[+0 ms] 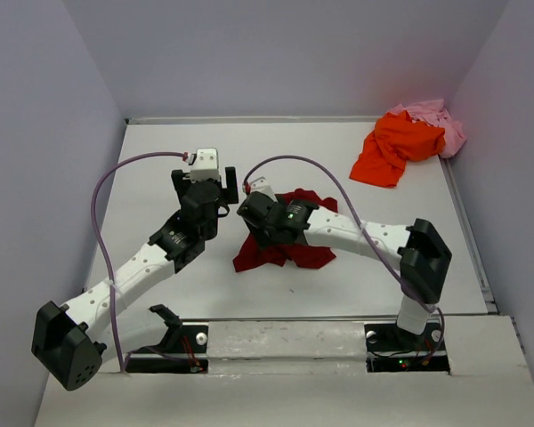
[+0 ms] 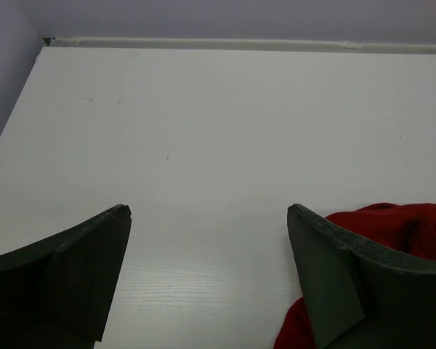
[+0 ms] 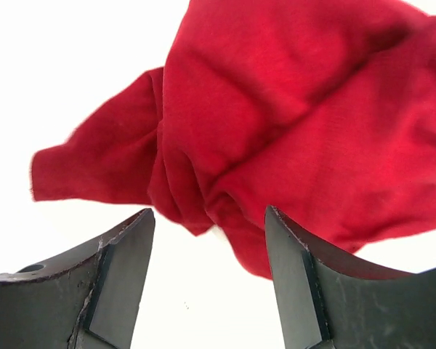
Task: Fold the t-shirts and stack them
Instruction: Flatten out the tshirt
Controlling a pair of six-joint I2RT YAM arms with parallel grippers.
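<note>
A dark red t-shirt lies crumpled in the middle of the table. My right gripper hovers over its left part. In the right wrist view the gripper is open, and the red cloth lies just past its fingertips, with nothing pinched between them. My left gripper stands to the left of the shirt, wide open and holding nothing. Behind its right finger a bit of the red shirt shows. An orange t-shirt lies heaped at the far right, partly on a pale pink t-shirt.
Grey walls close the table in on the left, back and right. A rail runs along the right edge. Both arm bases sit at the near edge, with purple cables looping above the arms.
</note>
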